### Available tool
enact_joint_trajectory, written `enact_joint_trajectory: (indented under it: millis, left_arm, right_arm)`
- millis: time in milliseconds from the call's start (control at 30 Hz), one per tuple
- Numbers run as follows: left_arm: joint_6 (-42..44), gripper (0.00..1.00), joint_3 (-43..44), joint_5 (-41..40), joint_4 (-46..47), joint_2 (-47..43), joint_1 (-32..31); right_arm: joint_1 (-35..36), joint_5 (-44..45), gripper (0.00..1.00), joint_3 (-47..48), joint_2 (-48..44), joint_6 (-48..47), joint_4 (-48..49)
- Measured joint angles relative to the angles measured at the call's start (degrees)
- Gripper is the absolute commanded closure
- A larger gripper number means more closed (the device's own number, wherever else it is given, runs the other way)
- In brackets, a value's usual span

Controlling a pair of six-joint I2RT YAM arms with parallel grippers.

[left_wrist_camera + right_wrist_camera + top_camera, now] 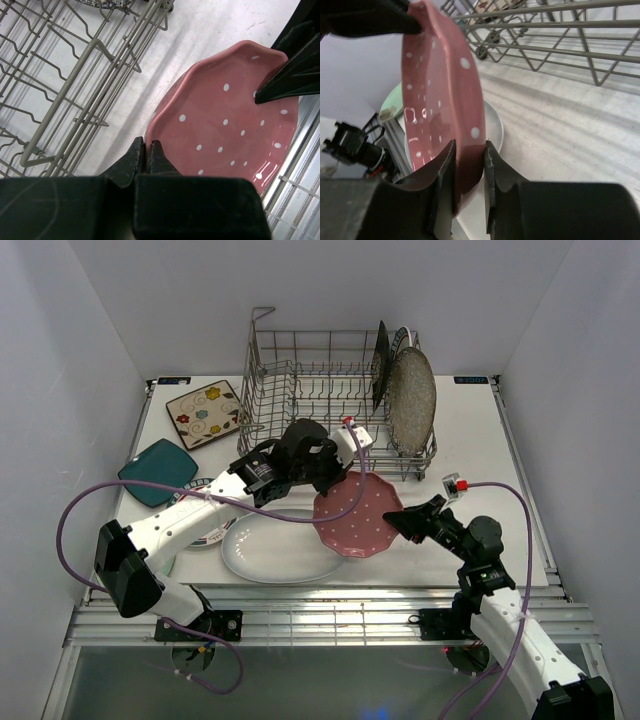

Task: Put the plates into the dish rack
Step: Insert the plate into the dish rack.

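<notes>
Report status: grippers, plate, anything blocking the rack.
Left gripper shut on rim of pink dotted plate; right gripper clamped on opposite rim. Plate tilted up, in front of dish rack. Speckled grey plate stands at rack's right end.

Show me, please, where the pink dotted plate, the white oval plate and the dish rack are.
pink dotted plate [352,518]: top external view, centre of its face.
white oval plate [272,552]: top external view, bare centre.
dish rack [260,380]: top external view, left end wall.
</notes>
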Motion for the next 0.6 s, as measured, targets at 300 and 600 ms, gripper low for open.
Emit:
enact_joint_trajectory:
  millis: [300,600]
  left_arm:
    - [0.92,1.00,-1.11,0.33,0.61,-0.02,0.70]
    - [-0.70,0.43,-1.18,-1.03,5.60,-2.47,0.94]
  right_arm:
    - [-0.20,-0.48,0.92,0.00,4.55,5.55,3.10]
    - [-0.07,-1.33,0.92,0.00,5.90,8.37,4.07]
